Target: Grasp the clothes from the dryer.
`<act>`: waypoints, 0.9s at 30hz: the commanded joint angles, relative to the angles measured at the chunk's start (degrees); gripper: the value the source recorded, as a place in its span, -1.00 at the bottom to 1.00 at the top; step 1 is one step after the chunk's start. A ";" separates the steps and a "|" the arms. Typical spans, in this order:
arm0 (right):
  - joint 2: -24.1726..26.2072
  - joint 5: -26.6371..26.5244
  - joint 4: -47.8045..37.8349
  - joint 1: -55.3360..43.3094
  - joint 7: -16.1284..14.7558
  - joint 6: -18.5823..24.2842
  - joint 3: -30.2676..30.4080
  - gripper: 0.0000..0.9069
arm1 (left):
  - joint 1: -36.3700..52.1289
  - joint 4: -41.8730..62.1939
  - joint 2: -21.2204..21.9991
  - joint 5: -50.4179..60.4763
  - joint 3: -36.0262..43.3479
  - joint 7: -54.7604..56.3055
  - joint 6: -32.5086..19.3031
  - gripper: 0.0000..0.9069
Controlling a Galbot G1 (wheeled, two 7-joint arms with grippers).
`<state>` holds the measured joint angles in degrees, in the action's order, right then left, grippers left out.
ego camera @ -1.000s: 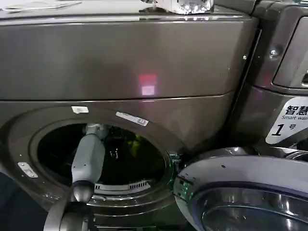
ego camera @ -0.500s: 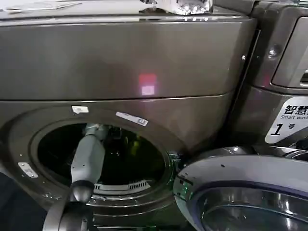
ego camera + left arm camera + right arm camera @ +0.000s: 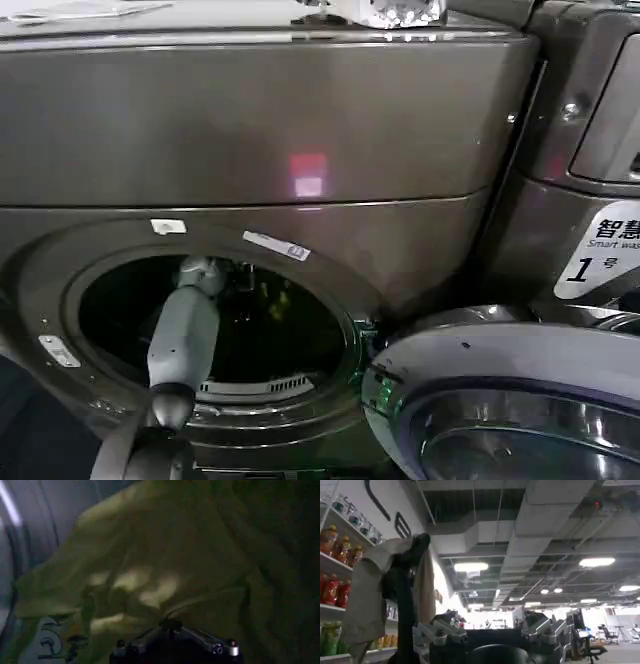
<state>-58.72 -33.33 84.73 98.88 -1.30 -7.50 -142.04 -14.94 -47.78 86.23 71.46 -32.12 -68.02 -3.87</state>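
The left gripper (image 3: 232, 292) is inside the drum of the large dark bronze-grey front-loading dryer (image 3: 300, 120), its arm passing in through the round porthole. The soft bundle of yellow-green clothes (image 3: 165, 565) lies in the drum straight ahead of the jaws, close before them, with the curved drum wall (image 3: 30, 535) beside and behind the bundle. The round glass-fronted door (image 3: 500, 400) hangs swung out to the right of the porthole. The right gripper (image 3: 495, 630) is outside the dryer, aimed up at a ceiling.
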 commanded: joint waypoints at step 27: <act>-0.28 0.33 1.49 -0.84 0.11 -0.34 1.52 1.00 | -4.89 -16.89 5.24 -61.86 0.90 66.57 23.61 -1.00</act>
<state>-58.97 -33.01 85.99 98.16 -1.21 -8.04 -140.76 -18.39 -59.57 90.58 25.11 -31.58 -13.04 14.43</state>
